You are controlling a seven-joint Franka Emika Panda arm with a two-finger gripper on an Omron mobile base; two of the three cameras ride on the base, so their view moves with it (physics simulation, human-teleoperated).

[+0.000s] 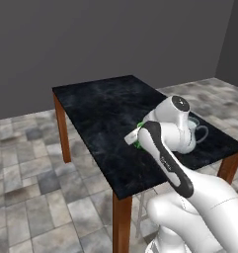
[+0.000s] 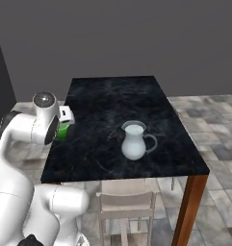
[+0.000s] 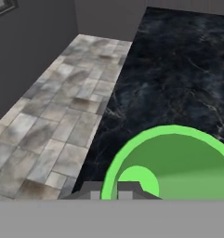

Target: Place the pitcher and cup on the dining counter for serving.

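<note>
The two-finger gripper [image 2: 63, 126] pinches the small bright green tapered cup [image 3: 178, 162] by its rim over the left edge of the black marbled dining counter [image 2: 112, 96], well apart from the pale translucent round-bellied pitcher [image 2: 134, 141] standing there.

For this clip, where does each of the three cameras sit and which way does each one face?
Left base view: behind the arm on its left, looking forward and down at the dining counter; the arm rises lower right, partly covering the pitcher.
Right base view: behind on the right; the arm rises lower left, with the cup at its hand.
Hand view: on the hand, looking down into the cup past the gripper.
Both base views share counter, pitcher and cup.
</note>
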